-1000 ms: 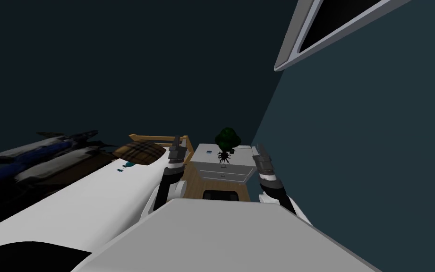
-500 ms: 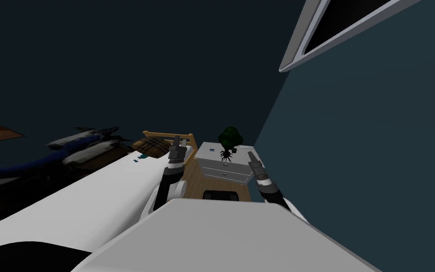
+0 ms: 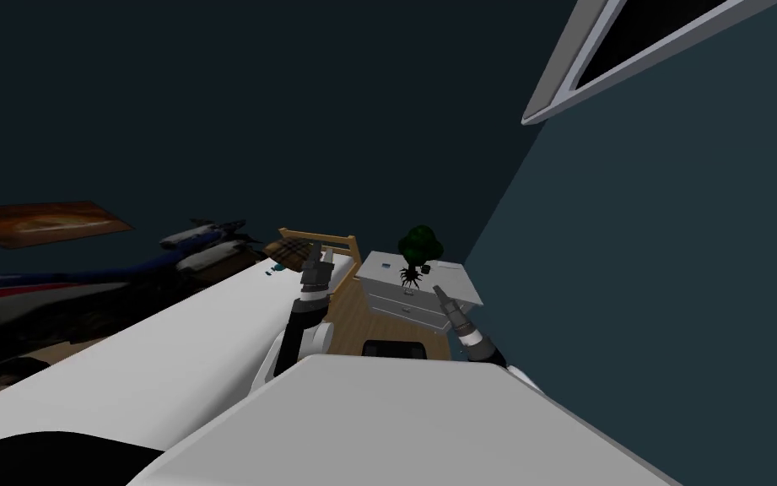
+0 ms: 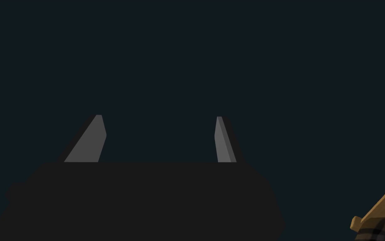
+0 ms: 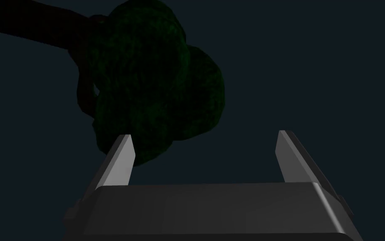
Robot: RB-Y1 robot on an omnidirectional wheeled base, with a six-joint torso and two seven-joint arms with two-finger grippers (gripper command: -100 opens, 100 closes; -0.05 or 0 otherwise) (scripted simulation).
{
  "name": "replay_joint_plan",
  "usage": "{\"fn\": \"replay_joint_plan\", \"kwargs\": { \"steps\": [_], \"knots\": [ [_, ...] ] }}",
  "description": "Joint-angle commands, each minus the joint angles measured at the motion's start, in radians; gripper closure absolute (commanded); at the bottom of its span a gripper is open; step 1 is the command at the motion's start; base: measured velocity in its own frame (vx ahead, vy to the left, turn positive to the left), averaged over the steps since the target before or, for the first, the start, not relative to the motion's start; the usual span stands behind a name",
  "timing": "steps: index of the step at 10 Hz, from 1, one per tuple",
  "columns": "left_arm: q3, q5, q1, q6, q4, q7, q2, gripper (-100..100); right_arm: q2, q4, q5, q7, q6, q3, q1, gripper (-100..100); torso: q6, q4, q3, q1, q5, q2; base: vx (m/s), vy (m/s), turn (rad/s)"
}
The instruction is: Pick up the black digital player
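- Black digital player (image 3: pixel 422 269): in the head view a small dark block on the top of the pale drawer unit (image 3: pixel 412 302), just beside the foot of the plant (image 3: pixel 420 244); too small and too dim to tell its shape or which face is up, and hard to part from the plant's black, splayed base
- Small blue item (image 3: pixel 385 265): on the same top, toward the bed side; kind cannot be told
- Position relative to tools: the player lies beyond the right gripper (image 5: pixel 206 136), apart from it and not between its fingers; in the head view that gripper hangs over the unit's front right part, fingers aimed toward the plant
- Right gripper: fingers spread wide, nothing held, nothing touched; in its wrist view the plant's dark green crown sits past one fingertip
- Left gripper (image 4: pixel 158 118): raised beside the wooden headboard (image 3: pixel 319 240), well apart from the player; fingers spread, empty
- Left wrist view, at its edge: a corner of the headboard with a plaid pillow (image 4: pixel 381 231) below it, both cut off
- White bed (image 3: pixel 167 354): runs along the robot's left, its near end cut off
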Motion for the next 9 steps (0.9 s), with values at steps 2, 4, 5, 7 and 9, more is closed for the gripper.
{"fn": "replay_joint_plan", "kwargs": {
  "steps": [2, 4, 5, 7, 9],
  "knots": [
    [0.000, 0.000, 0.000, 0.000, 0.000, 0.000, 0.000, 0, -0.063, 0.040, 0.006, 0.015, -0.009, 0.024, 0.023, -100, 0.000, 0.000, 0.000, 0.000, 0.000, 0.000, -0.025, 0.003, 0.173],
    [0.000, 0.000, 0.000, 0.000, 0.000, 0.000, 0.000, 0, -0.113, 0.075, 0.012, 0.028, -0.005, 0.046, 0.036, -100, -0.001, 0.000, 0.000, 0.000, 0.000, -0.001, -0.020, 0.008, 0.202],
    [0.000, 0.000, 0.000, 0.000, 0.000, 0.000, 0.000, 0, -0.147, 0.111, 0.019, 0.040, -0.002, 0.069, 0.050, -100, 0.000, 0.000, -0.001, 0.000, 0.000, -0.001, -0.017, 0.009, 0.265],
    [0.000, 0.000, 0.000, 0.000, 0.000, 0.000, 0.000, 0, -0.199, 0.149, 0.025, 0.052, 0.001, 0.091, 0.063, -100, 0.000, 0.000, -0.001, 0.000, 0.000, -0.001, -0.011, 0.008, 0.194],
    [0.000, 0.000, 0.000, 0.000, 0.000, 0.000, 0.000, 0, -0.258, 0.189, 0.031, 0.065, 0.005, 0.113, 0.077, -100, 0.000, 0.000, -0.001, 0.000, 0.000, -0.002, -0.003, 0.007, 0.224]
  ]
}}
